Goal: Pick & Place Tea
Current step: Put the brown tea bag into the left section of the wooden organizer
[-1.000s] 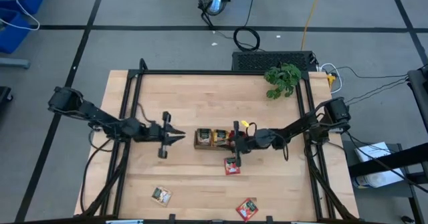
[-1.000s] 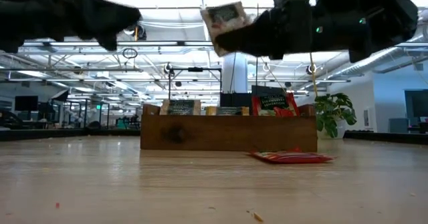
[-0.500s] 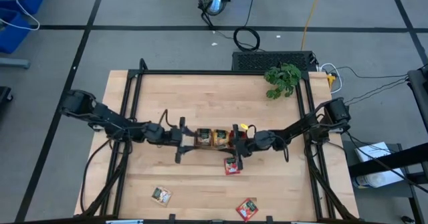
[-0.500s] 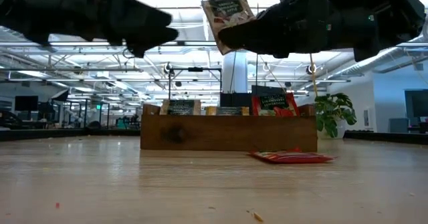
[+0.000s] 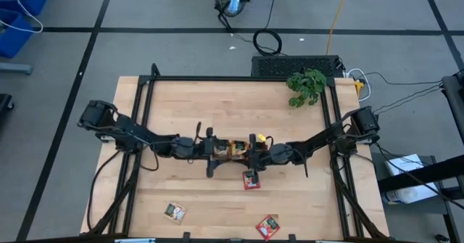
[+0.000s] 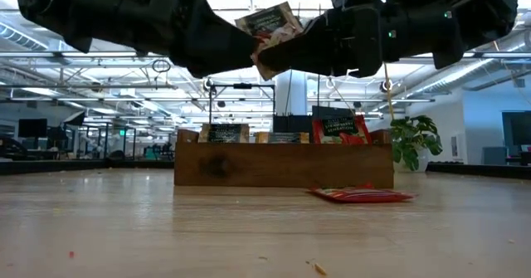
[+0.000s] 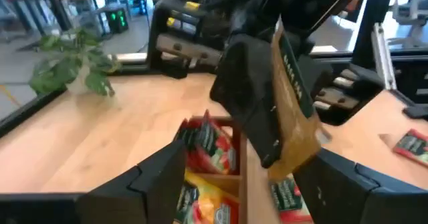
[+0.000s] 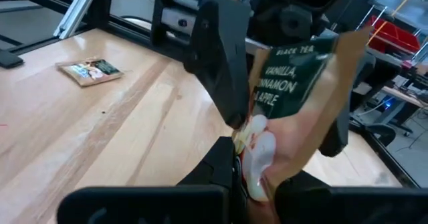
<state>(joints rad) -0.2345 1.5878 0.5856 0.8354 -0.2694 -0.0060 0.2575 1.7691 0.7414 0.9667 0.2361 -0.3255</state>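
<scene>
We counted three loose tea sachets on the table in front of the tray [image 5: 233,149]. A fourth sachet [image 6: 267,27] hung above the tray, tilted on edge, pinched by the right gripper [image 6: 278,50]. The left gripper [image 7: 234,167] gaped wide around it.

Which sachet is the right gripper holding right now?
Find the brown tray mid-table. Above it the two arms meet, and the right gripper is shut on a sachet, inside the open left gripper. It alone is airborne; the others sit in the tray or lie flat.
</scene>
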